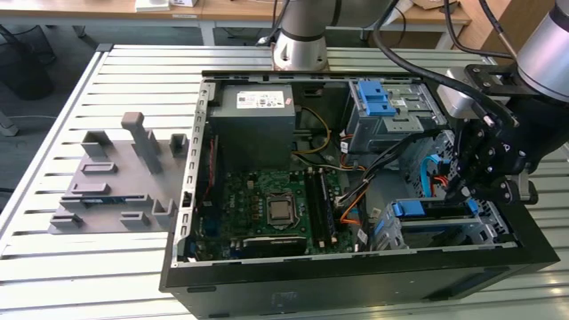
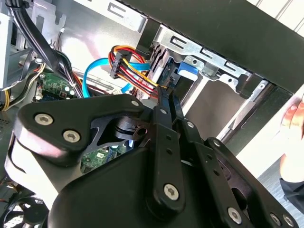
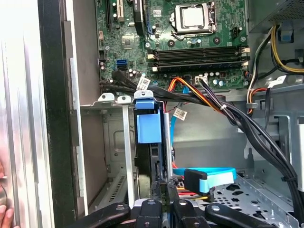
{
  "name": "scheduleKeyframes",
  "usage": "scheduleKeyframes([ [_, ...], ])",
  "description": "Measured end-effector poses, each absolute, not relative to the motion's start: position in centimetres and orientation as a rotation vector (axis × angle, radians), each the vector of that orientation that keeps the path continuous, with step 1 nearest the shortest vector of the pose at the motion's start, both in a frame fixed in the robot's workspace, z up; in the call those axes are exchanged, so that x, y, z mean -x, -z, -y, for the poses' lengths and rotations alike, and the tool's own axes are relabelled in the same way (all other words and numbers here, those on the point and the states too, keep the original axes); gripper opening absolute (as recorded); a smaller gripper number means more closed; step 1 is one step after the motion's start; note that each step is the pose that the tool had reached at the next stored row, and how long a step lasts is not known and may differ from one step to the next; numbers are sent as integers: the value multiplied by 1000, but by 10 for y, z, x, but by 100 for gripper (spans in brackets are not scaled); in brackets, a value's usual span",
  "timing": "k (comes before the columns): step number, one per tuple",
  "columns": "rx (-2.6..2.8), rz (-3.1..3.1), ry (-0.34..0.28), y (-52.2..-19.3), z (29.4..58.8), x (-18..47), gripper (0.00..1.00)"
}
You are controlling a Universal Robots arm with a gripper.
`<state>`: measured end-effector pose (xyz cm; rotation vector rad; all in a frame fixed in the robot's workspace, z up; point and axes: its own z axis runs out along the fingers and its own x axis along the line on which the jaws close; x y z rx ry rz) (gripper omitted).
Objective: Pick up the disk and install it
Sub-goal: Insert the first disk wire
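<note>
The disk (image 3: 156, 164) stands on edge in the metal drive cage (image 3: 127, 142) at the case's front corner, its blue plastic rail (image 3: 146, 123) on the end nearer the motherboard. In the exterior view the disk (image 1: 418, 210) sits in the lower cage (image 1: 484, 230) on the exterior view's right. My gripper (image 1: 462, 195) reaches down into the case right over it. In both wrist views the black fingers (image 3: 149, 211) lie close together on the disk's narrow end. In the second wrist view my gripper (image 2: 167, 97) meets the disk (image 2: 159, 59) beside its blue tab (image 2: 186, 71).
Black, orange and blue cables (image 3: 223, 107) run close beside the cage. The upper drive cage with a blue latch (image 1: 374, 100), the power supply (image 1: 253, 127) and the motherboard (image 1: 276, 207) lie inside the case. A grey fixture (image 1: 116, 180) sits on the table. A person's hand (image 2: 292, 118) is outside the case wall.
</note>
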<state>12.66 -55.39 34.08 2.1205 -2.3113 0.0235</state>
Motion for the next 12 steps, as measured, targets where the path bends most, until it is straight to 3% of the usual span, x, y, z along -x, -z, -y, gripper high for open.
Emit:
scheduleKeyframes([
  [12,-2112,2311,-15,-338,556,-129,16],
])
